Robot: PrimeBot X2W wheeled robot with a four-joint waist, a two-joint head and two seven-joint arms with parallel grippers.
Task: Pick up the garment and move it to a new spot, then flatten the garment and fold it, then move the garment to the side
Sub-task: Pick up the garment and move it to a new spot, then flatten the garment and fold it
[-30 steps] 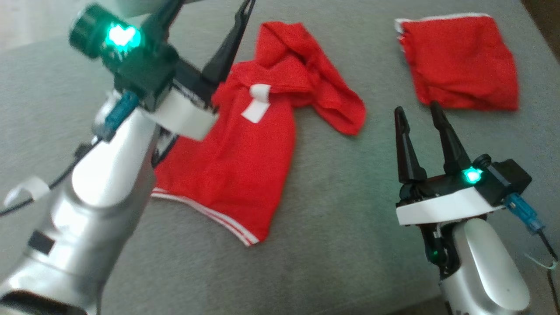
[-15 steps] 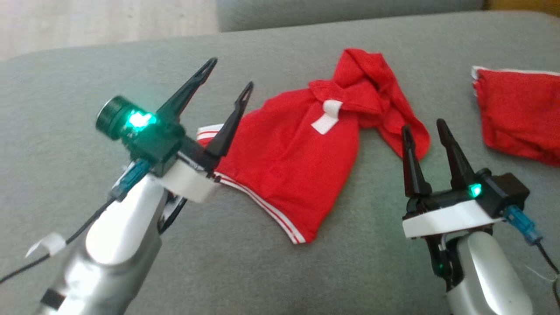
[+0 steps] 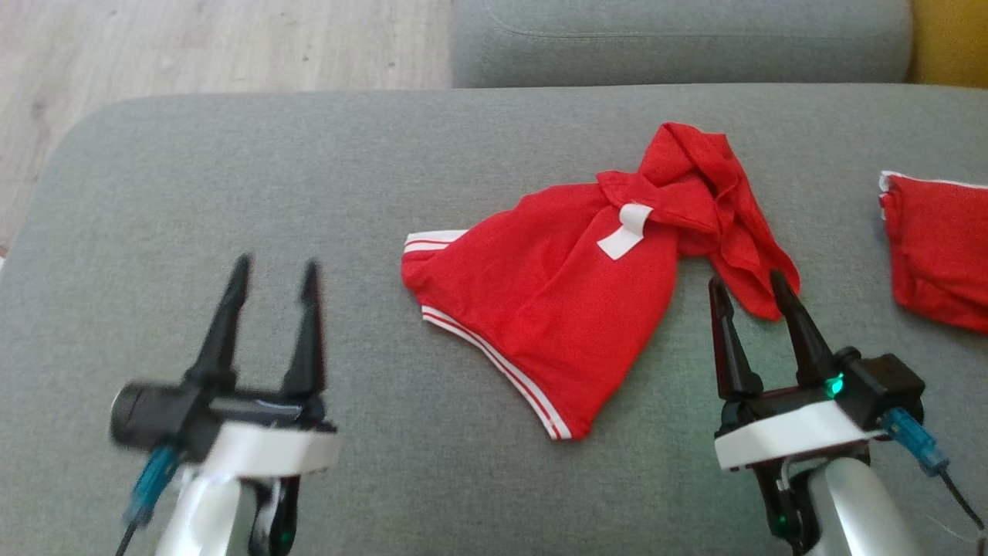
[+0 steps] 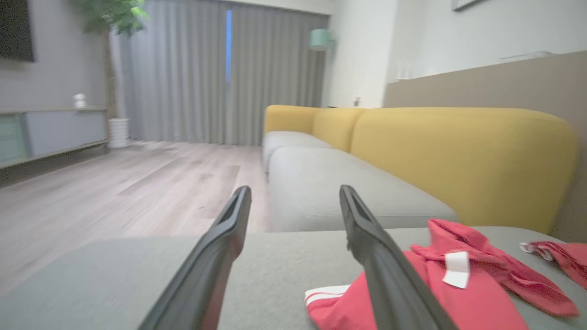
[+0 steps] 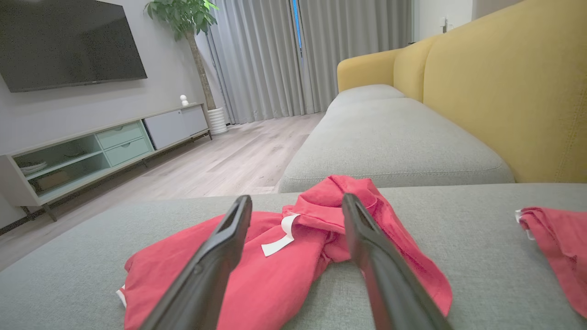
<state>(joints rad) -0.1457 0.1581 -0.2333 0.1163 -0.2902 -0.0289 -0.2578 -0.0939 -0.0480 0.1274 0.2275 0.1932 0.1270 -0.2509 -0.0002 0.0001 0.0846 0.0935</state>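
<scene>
The red garment lies crumpled mid-way across the grey sofa seat. It is possibly a pair of shorts, though it is too rumpled to be sure. Its striped hem faces the left claw, and its bunched end sits just beyond the right claw. Both claws stand wide and empty, the left one well apart from the cloth.

Pickup looks like the step in hand. It would go best with the right claw pinching the twisted end past the white label and the left taking the hem corner. Each should bite deep enough to catch every layer. The lift should stay clear of the folded red piece nearby on the right.
</scene>
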